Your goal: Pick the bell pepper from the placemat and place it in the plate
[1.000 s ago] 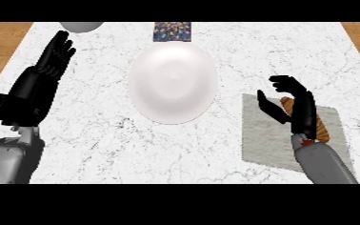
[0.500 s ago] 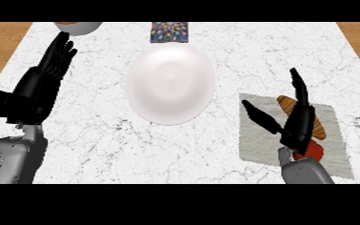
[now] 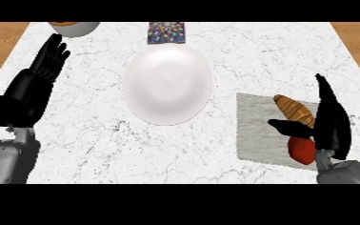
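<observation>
Right hand [image 3: 330,124] of mine hangs open over the placemat [image 3: 259,126] — thumb beside the bell pepper [image 3: 302,150] — ready to close round it.

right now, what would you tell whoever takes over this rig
Left hand: open, resting at the counter's left edge, fingers up.
Right hand: open, over the placemat, fingers straight, thumb out; holding nothing.
Bell pepper: red, on the placemat, just beside the right hand, next to a bread roll.
Plate: at the counter's centre, nothing on it.
Done: hand is at the pepper.
Left: grasp it, lift, carry left, set it in the plate.
</observation>
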Available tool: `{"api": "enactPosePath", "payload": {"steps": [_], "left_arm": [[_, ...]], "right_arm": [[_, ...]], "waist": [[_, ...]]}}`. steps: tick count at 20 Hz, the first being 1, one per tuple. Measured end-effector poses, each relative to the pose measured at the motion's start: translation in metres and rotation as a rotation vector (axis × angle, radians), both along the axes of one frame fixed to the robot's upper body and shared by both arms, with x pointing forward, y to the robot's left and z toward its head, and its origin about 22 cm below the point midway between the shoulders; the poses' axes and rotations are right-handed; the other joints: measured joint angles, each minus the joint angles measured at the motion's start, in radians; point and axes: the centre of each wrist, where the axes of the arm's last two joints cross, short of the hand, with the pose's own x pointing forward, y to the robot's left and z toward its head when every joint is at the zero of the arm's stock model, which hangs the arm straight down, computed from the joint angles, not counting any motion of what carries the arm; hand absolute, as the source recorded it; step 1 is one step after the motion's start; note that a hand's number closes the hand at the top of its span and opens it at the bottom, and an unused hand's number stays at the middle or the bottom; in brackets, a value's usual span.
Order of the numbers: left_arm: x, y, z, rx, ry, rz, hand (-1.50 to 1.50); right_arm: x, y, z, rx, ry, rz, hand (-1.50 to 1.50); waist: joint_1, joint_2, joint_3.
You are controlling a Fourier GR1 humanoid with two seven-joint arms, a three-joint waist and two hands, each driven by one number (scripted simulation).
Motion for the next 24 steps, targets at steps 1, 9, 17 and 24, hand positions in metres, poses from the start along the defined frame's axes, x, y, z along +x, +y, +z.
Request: {"api": "enactPosePath", "payload": {"steps": [1, 9, 17, 24], "left_arm": [[0.0, -0.002, 0.0, -0.001, 0.0, -0.002, 0.0], [0.0, -0.004, 0.003, -0.002, -0.007, -0.014, 0.0], [0.002, -0.008, 0.002, -0.006, -0.014, -0.019, 0.0], [0.003, -0.012, 0.001, -0.005, -0.015, -0.023, 0.0]], "right_arm": [[0.0, 0.001, 0.004, -0.004, 0.066, -0.005, -1.5], [-0.001, 0.013, 0.048, -0.008, 0.455, 0.019, -1.5], [-0.006, 0.013, 0.065, -0.038, 0.559, 0.027, -1.5], [-0.003, -0.004, 0.049, -0.056, 0.671, -0.032, -1.5]], "waist": [[0.001, 0.0, 0.0], [0.017, 0.004, 0.003], [0.022, 0.008, 0.006], [0.025, 0.011, 0.008]]}}
